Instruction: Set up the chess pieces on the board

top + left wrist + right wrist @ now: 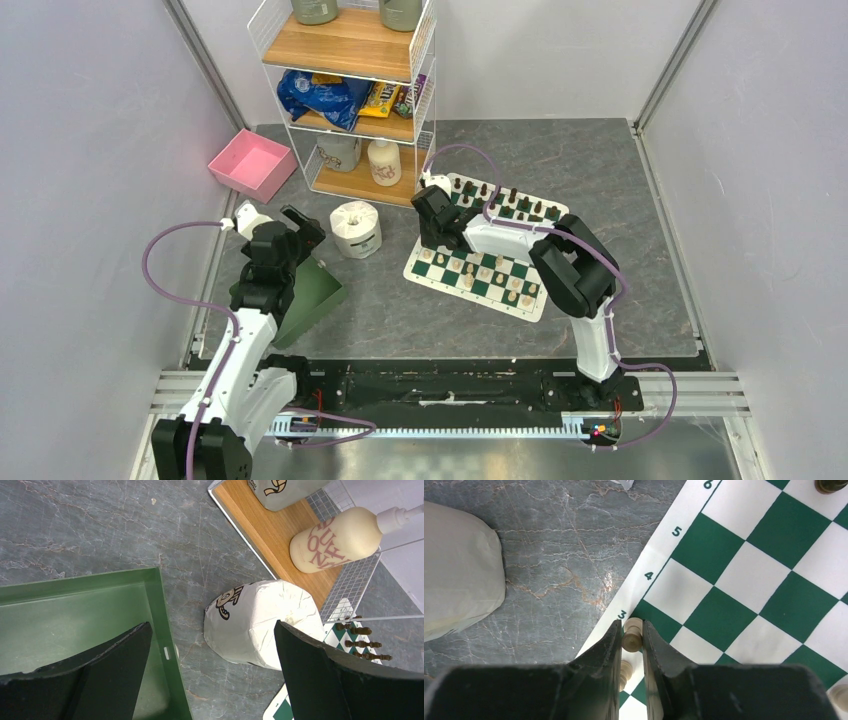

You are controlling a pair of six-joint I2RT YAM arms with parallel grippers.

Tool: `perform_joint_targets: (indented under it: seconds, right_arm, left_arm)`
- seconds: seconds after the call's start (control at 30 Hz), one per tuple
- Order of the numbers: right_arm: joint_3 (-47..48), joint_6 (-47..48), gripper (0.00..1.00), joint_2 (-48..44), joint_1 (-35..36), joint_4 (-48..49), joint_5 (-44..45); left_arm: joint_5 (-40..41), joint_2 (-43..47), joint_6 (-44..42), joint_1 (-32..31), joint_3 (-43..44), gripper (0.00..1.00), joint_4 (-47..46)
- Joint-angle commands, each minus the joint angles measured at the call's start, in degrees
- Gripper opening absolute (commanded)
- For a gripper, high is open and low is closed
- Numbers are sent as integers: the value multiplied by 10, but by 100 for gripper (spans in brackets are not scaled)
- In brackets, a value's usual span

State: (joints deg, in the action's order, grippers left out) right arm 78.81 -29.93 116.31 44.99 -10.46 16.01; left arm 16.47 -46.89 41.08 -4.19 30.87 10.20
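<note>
The green and white board (531, 311) lies right of centre. Dark brown chess pieces (500, 195) line its far rows and cream ones (500, 283) its near rows. My right gripper (432, 222) hangs over the board's left edge. In the right wrist view the right gripper (630, 625) is shut on a cream pawn (631, 640) at the board (749, 575) edge, beside the number 3. Another cream piece (625, 671) stands beneath the fingers. My left gripper (300, 225) is open and holds nothing; in its wrist view the left gripper (212, 626) spans the green bin's rim and a toilet roll.
A green bin (305, 300) sits under the left arm. A wrapped toilet roll (355, 228) stands between bin and board. A wire shelf (350, 110) with bottles and snacks stands at the back, a pink tray (250, 163) to its left. Grey walls enclose both sides.
</note>
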Motion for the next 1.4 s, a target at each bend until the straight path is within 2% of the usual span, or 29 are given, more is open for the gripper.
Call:
perform_joint_targets:
  seconds: [0.0,0.47,0.87,1.37]
  right_arm:
    - [23,20,22,-41,5,-2,29]
    - [-23,31,22,-130,40,-20,41]
    - [-40,8,22,-105,99,-33,58]
    - [-50,-3,21,-74,105,-40,62]
  left_arm:
    - [9,0,-11,4,9,100,-21]
    - [3,12,-5,4,6,100,-18]
    - [12,16,-2,4,-3,100,-22]
    - [22,17,-5,4,-5,100,-20]
